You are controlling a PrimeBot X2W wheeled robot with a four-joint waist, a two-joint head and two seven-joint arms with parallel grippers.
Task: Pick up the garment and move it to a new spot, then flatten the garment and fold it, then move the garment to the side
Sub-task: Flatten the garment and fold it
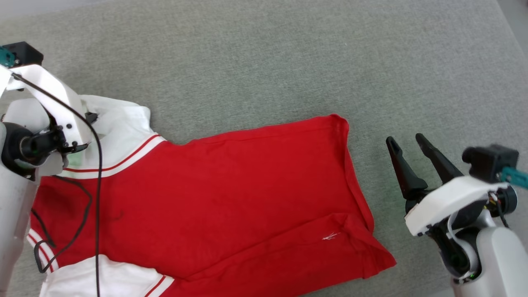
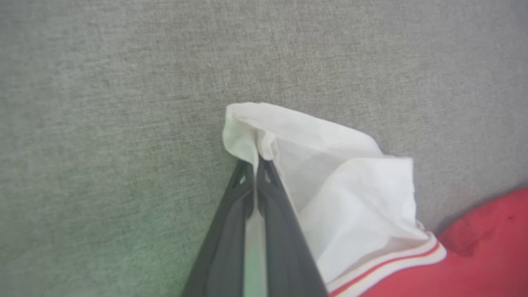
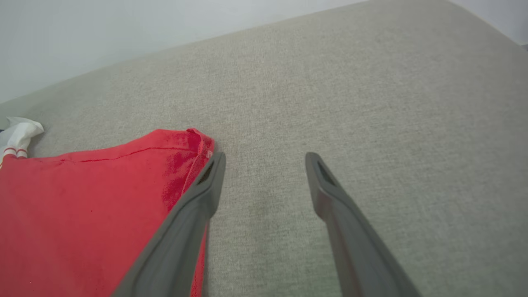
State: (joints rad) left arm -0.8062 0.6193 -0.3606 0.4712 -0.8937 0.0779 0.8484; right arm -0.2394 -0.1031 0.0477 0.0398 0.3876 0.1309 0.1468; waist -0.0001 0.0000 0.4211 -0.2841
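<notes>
Garment: lay mostly flat on the grey fabric surface, red body spread out, with one crease folded over near the lower hem corner.

Long axis: ran side to side across the head view, white sleeves at the robot's left end and the hem at its right end.

Upper sleeve: rose bunched into a peak, drawn out and away from the red body.

Left gripper: was pinched narrow on the tip of that white sleeve, with cloth caught between the fingers.

Head view of that grip: was largely hidden behind the pale left forearm, so how deep the pinch went could only be guessed; it looked shallow.

Right gripper: stood spread wide and held nothing, just beside the hem and seemingly clear of it.

Right wrist view: put one finger against the hem edge, though contact could not be told.

Nearer arm: left for the sleeve end, right for the hem end.

Step judged: flattening, with the sleeve about to be pulled toward the top and further right in the head view.

Next move: would depend on the right gripper closing on the upper hem corner.

Risk: could slip off so small a pinch, or drag the whole garment sideways.
</notes>
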